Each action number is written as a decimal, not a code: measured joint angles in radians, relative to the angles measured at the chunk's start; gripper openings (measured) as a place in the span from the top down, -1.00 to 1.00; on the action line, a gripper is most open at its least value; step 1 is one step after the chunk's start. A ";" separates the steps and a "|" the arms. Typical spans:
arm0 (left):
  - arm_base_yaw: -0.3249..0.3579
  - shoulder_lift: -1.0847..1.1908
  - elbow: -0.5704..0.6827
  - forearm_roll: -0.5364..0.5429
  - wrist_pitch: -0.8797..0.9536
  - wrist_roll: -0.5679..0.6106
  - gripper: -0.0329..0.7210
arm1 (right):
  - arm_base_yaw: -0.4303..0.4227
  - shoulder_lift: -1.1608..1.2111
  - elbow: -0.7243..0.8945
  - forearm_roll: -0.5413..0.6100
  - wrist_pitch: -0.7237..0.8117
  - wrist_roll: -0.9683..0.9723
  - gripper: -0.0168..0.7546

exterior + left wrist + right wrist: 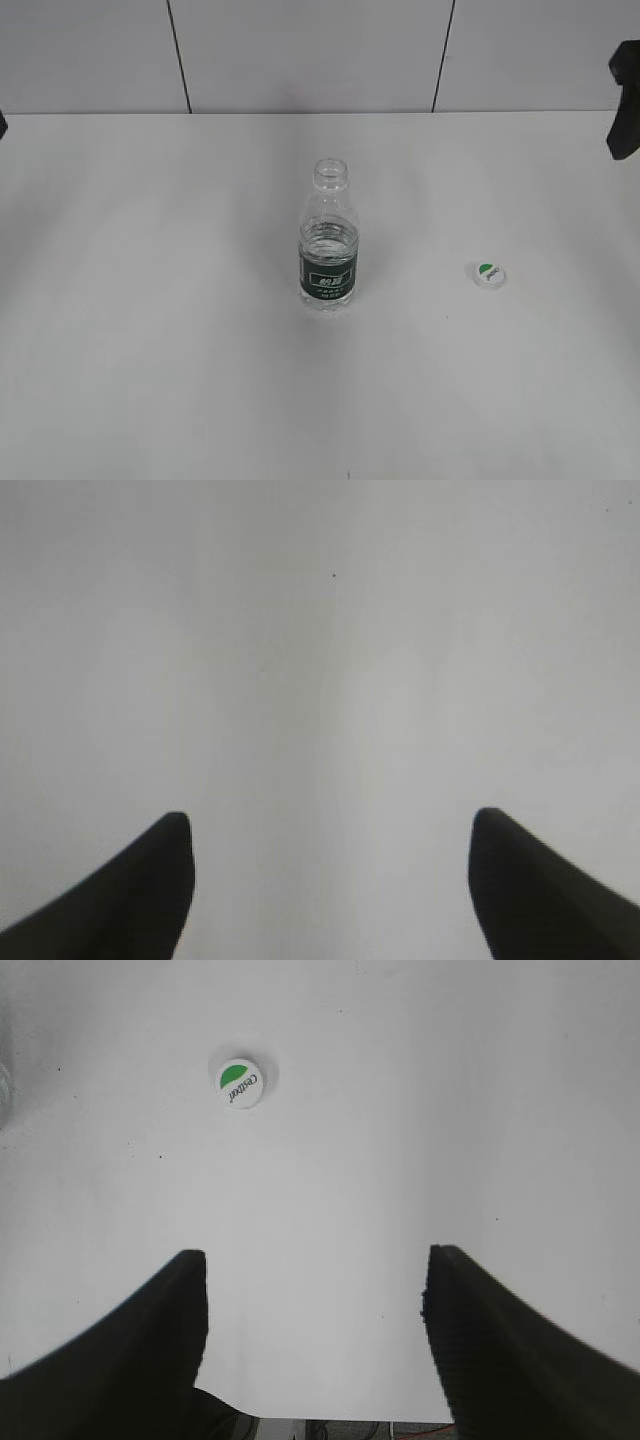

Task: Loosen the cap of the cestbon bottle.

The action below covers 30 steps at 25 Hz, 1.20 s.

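The cestbon bottle (328, 240) stands upright in the middle of the white table, its neck open with no cap on it. The cap (489, 273) lies flat on the table to the bottle's right, green patch up; it also shows in the right wrist view (240, 1083). My right gripper (315, 1270) is open and empty, over the table's edge, well back from the cap; part of it shows at the exterior view's right edge (625, 100). My left gripper (330, 825) is open and empty over bare table; the bottle is out of its view.
The white table (150, 300) spreads wide around the bottle. A tiled wall (300, 50) rises behind it. The table's edge (330, 1415) shows at the bottom of the right wrist view, with cables below.
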 joint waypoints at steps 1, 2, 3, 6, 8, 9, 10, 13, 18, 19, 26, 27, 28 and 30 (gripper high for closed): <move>0.000 -0.010 0.013 -0.009 0.000 0.010 -0.45 | 0.000 -0.018 0.009 -0.005 0.000 0.000 -0.38; 0.000 -0.031 0.036 -0.021 0.000 0.015 -0.45 | 0.000 -0.037 0.023 -0.012 0.000 0.000 -0.38; 0.000 -0.054 0.061 -0.031 0.000 0.017 -0.45 | 0.000 -0.064 0.045 -0.019 0.000 0.000 -0.38; 0.000 -0.141 0.135 -0.049 0.000 0.022 -0.44 | 0.000 -0.168 0.125 -0.031 0.000 0.000 -0.38; 0.000 -0.206 0.178 -0.052 0.002 0.022 -0.40 | 0.000 -0.255 0.183 -0.032 0.000 0.000 -0.38; 0.000 -0.248 0.194 -0.052 0.003 0.022 -0.39 | 0.000 -0.293 0.206 -0.032 0.000 0.000 -0.38; 0.000 -0.300 0.215 -0.052 0.003 0.022 -0.37 | 0.000 -0.339 0.233 -0.032 0.001 0.000 -0.38; 0.000 -0.427 0.257 -0.053 0.004 0.023 -0.33 | 0.000 -0.468 0.307 -0.032 0.001 0.000 -0.38; 0.000 -0.682 0.346 -0.070 0.005 0.023 -0.31 | 0.000 -0.692 0.414 -0.033 0.003 0.000 -0.38; 0.000 -0.736 0.366 -0.070 0.005 0.023 -0.31 | 0.000 -0.748 0.432 -0.032 0.004 0.000 -0.38; 0.000 -1.108 0.563 -0.052 0.007 0.038 -0.28 | 0.000 -0.999 0.551 -0.034 0.006 0.000 -0.38; 0.000 -1.148 0.590 -0.053 0.007 0.039 -0.26 | 0.000 -1.036 0.571 -0.035 0.006 0.000 -0.38; 0.000 -1.205 0.626 -0.060 0.009 0.040 -0.24 | 0.000 -1.072 0.597 -0.035 0.006 0.000 -0.38; 0.000 -1.294 0.671 -0.069 0.010 0.041 -0.21 | 0.000 -1.136 0.646 -0.035 -0.006 -0.005 -0.38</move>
